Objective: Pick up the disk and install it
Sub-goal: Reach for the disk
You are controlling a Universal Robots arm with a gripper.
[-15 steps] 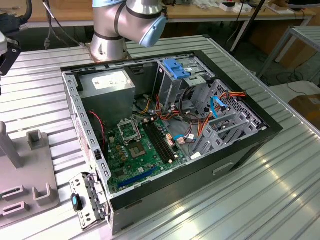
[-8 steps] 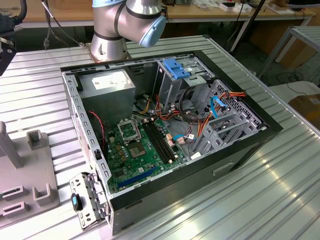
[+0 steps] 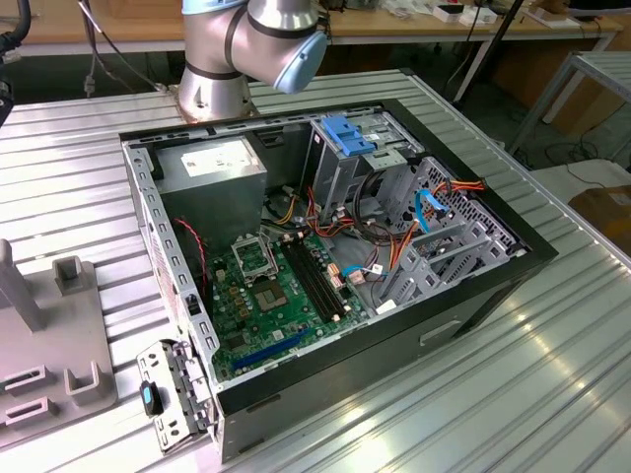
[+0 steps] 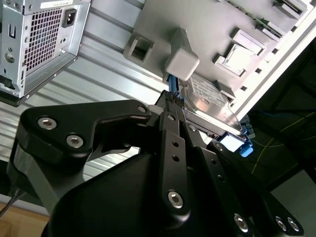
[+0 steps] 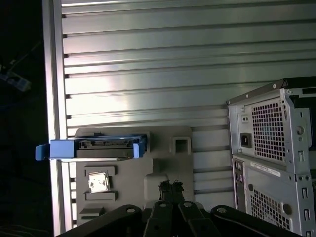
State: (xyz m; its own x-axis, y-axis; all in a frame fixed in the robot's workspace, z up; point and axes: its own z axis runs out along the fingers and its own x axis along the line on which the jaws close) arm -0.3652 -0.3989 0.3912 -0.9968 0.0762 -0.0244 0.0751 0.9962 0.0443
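Gripper (image 5: 170,187) near disk (image 5: 106,148), not touching

silver arm (image 3: 212,59), blue cap (image 3: 301,61), black screwed fingers (image 4: 170,143).

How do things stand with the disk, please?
Gripper shut, empty, over grey fixture. Disk on edge in fixture, ungrasped. Square post beside disk's end.

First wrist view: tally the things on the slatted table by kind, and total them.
disk in its blue carrier: 1
grey holder plate: 1
small silvery square part on the plate: 1
computer case: 1
Total: 4
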